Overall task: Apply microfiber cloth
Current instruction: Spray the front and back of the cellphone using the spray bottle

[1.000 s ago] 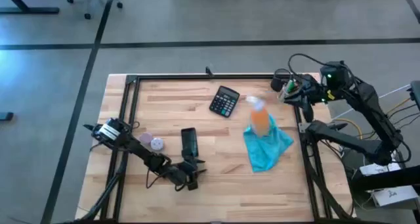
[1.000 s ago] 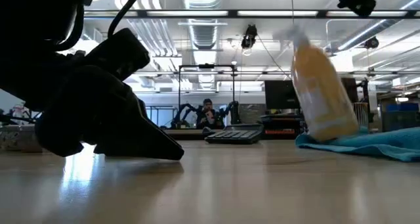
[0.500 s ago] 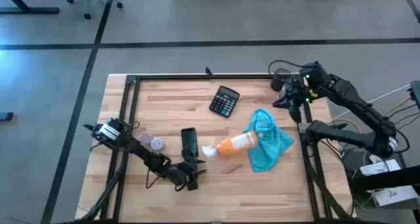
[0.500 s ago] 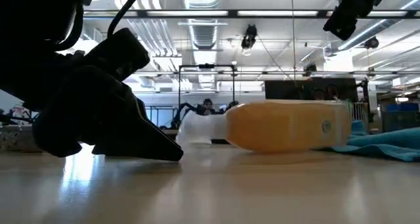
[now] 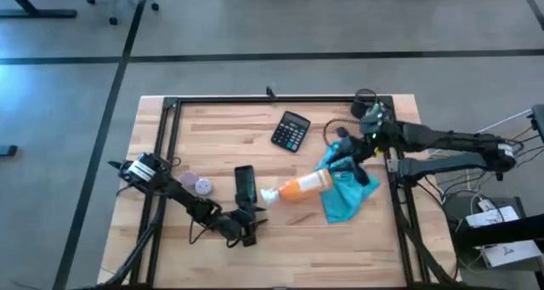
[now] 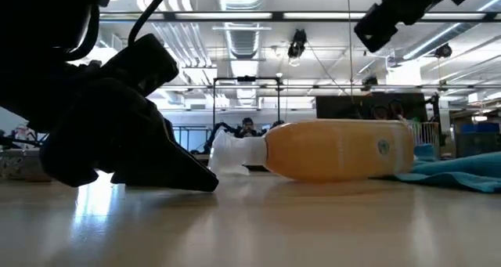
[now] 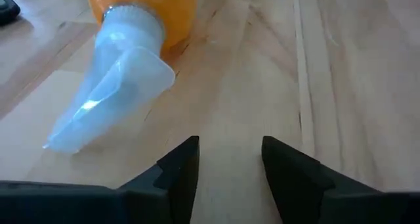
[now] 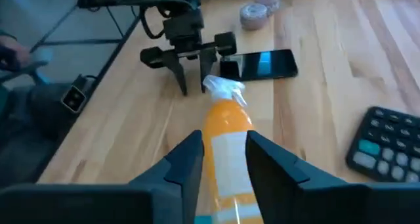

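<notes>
Right arm reaching for the bottle

Lower left, the left gripper (image 5: 247, 224) is resting, fingers parted; at centre an orange spray bottle (image 5: 303, 186) is lying against the microfiber cloth (image 5: 347, 194); the right gripper (image 5: 339, 150), released, is hovering above, likely needing to descend and pinch it.

Overall light: the pale wooden table top (image 5: 255, 133) is evenly and brightly lit from above.
Source: long ceiling light strips (image 6: 329, 16) are seen in the low view.
Backlight: the dark left gripper (image 6: 168, 161) is reduced to a silhouette there.
Glare: a soft white sheen is laid on the wood beneath it.
Focus: the translucent white spray nozzle (image 7: 108, 89) is rendered softly.
</notes>
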You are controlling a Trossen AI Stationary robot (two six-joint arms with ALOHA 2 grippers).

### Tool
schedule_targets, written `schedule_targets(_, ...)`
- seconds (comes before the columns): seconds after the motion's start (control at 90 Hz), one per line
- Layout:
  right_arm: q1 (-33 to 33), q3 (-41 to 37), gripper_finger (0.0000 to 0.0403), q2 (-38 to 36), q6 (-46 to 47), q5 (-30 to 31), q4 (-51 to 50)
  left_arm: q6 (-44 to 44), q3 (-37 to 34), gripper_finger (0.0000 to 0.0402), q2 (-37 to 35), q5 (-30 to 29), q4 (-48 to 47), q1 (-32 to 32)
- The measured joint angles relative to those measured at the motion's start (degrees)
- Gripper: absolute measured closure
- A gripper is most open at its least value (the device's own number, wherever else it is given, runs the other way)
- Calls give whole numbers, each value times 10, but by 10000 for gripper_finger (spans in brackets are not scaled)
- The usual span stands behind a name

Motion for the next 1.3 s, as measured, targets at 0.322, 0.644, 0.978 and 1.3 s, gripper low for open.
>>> schedule_targets(0.322,125,0,230,149,44,121,149,-4,0,231,0,0,-6,0)
schedule_targets(0.644,167,14,165,334,-1,122,365,-4,0,233,0,0,-6,0)
schedule_targets(0.978,166,166,114,500,-105,191,272,-5,0,244,-1,-1,-8,1)
schedule_targets(1.3,191,298,123,594,-124,295,98,-8,0,233,-1,-2,-13,1)
